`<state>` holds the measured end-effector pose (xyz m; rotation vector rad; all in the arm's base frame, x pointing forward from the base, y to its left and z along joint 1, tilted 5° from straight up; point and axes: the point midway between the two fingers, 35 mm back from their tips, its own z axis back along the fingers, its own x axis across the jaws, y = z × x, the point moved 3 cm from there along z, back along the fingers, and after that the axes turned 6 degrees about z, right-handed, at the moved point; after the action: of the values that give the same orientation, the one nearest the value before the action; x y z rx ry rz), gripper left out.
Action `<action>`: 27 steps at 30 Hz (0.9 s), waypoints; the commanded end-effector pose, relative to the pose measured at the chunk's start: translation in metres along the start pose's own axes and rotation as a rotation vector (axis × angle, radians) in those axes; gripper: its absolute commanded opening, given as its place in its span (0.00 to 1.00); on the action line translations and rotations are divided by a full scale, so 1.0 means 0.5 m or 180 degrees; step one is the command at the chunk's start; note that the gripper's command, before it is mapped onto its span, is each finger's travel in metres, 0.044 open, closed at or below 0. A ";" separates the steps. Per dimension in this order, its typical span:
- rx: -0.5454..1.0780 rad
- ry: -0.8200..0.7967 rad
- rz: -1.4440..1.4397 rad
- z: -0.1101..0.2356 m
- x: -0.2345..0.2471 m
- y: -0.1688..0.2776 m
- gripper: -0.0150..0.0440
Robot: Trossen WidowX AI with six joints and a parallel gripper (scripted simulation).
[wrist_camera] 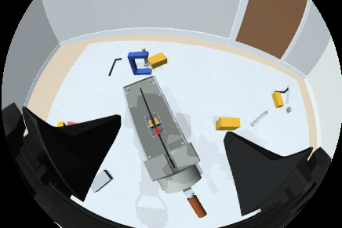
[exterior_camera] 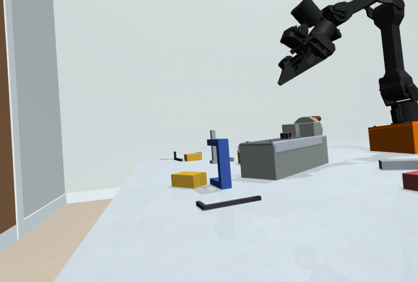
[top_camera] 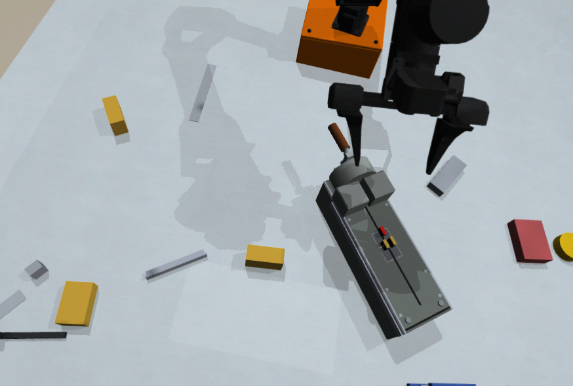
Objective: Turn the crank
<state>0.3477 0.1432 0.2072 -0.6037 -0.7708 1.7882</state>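
Observation:
The grey machine (top_camera: 418, 286) (exterior_camera: 280, 160) (wrist_camera: 136, 95) lies on the table, with a long slot along its top. The slide's red pointer (top_camera: 382, 230) (wrist_camera: 158, 130) sits just on the crank side of the two brass zero marks (top_camera: 389, 242) (wrist_camera: 154, 122), close to them but not level. The crank disc (top_camera: 354, 174) is at the far end, and its brown handle (top_camera: 338, 136) (exterior_camera: 316, 117) (wrist_camera: 196, 204) sticks out beyond it. My gripper (top_camera: 393, 166) (exterior_camera: 282, 78) (wrist_camera: 174, 130) is open and empty. It hangs high above the machine's crank end, pointing down, clear of the handle.
The arm's orange base block (top_camera: 339, 35) stands behind the machine. A grey block (top_camera: 446, 174), a red block (top_camera: 528, 239) and a yellow disc (top_camera: 565, 246) lie to the right. Yellow blocks (top_camera: 264, 255) (top_camera: 115, 114), grey bars (top_camera: 202, 92) and a blue bracket (exterior_camera: 220, 163) lie around.

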 end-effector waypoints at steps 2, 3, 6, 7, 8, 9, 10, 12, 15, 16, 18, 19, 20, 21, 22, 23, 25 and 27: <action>0.0409 -0.0086 0.0110 -0.035 0.054 0.025 1.00; 0.0455 -0.0094 0.0127 -0.039 0.060 0.028 1.00; 0.0470 -0.0097 0.0132 -0.047 0.062 0.035 1.00; 0.0470 -0.0097 0.0132 -0.056 0.062 0.043 1.00; 0.0470 -0.0097 0.0132 -0.067 0.062 0.053 1.00; 0.0470 -0.0097 0.0133 -0.078 0.061 0.063 1.00; 0.0470 -0.0097 0.0133 -0.088 0.061 0.074 1.00; 0.0471 -0.0096 0.0133 -0.106 0.060 0.093 1.00; 0.0471 -0.0096 0.0133 -0.111 0.059 0.100 1.00; 0.0471 -0.0096 0.0133 -0.111 0.059 0.100 1.00; 0.0471 -0.0096 0.0133 -0.111 0.059 0.100 1.00; 0.0471 -0.0096 0.0133 -0.111 0.059 0.100 1.00; 0.0471 -0.0096 0.0133 -0.111 0.059 0.100 1.00; 0.0471 -0.0096 0.0133 -0.111 0.059 0.100 1.00; 0.0471 -0.0096 0.0133 -0.111 0.059 0.100 1.00; 0.0471 -0.0096 0.0133 -0.111 0.059 0.100 1.00; 0.0471 -0.0096 0.0133 -0.111 0.059 0.100 1.00; 0.0471 -0.0096 0.0133 -0.111 0.059 0.100 1.00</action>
<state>0.3468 0.1711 0.1316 -0.4989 -0.6421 1.8774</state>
